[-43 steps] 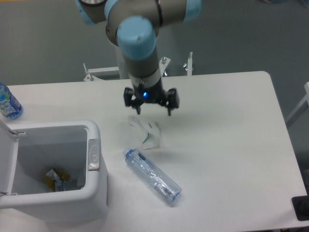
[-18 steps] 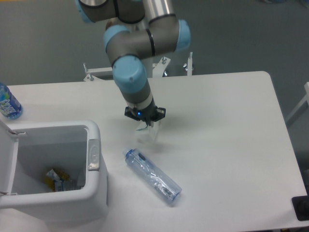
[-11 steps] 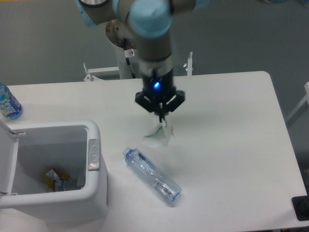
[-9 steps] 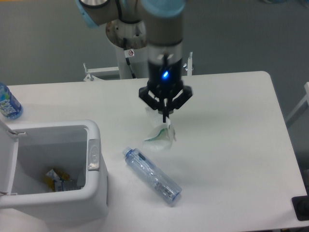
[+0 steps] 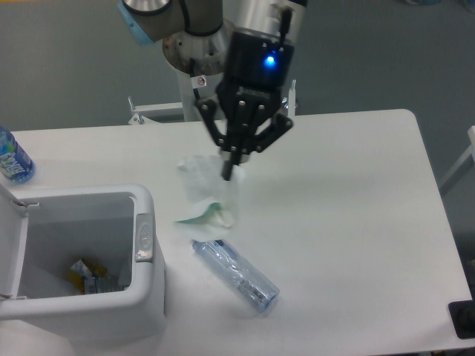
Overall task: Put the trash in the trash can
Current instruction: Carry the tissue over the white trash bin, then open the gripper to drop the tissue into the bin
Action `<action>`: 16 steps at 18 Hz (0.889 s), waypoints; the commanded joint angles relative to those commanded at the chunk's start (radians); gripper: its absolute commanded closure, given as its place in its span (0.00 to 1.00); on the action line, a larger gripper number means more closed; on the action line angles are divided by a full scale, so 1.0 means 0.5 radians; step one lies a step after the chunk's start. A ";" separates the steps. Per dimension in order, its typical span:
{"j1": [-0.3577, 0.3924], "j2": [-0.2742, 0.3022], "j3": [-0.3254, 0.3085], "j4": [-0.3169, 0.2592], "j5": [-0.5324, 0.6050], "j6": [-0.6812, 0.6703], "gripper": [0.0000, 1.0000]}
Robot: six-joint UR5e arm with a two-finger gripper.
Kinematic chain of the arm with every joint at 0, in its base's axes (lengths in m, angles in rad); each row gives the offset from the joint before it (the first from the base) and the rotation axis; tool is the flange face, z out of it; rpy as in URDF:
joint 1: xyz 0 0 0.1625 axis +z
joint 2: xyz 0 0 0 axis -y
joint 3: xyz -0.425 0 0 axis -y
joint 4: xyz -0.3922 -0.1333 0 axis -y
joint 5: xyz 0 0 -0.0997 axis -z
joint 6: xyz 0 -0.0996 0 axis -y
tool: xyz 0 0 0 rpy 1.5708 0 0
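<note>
While the large white boxy plastic trash can (image 5: 145,311) stands open at the near left corner of the white desk (image 5: 356,222), some scraps are seen lying at its bottom, and a small grey latch (image 5: 143,239) is carried on its right rim. Just beside that rim, on the desk, a clear plastic bottle with a pale blue label (image 5: 235,274) is laid on its side, untouched by anything.

Above the bottle's cap end, a wrinkly thin white wrapper with a green mark (image 5: 207,194) is held clear of the desk, hanging from one upper edge. That edge is pinched by the black two-finger hand (image 5: 230,172), whose fingers are pressed together on it.

Farther back, at the desk's left edge, a bottle with a bright blue label (image 5: 12,157) is partly seen; it is judged not to be trash.

Several risks are judged to remain. Because only a thin edge is gripped, the wrapper could slip out during the carry and fall short onto the desk or bottle. Because it dangles loosely, it could also catch on the can's rim if carried too low.
</note>
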 joint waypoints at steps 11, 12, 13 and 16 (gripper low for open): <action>-0.396 -0.230 0.003 0.074 0.009 -0.016 0.03; -0.393 -0.227 0.006 0.071 0.024 -0.028 0.00; -0.393 -0.215 0.003 0.068 0.031 -0.037 0.00; -0.372 -0.212 0.003 0.055 0.043 -0.062 0.00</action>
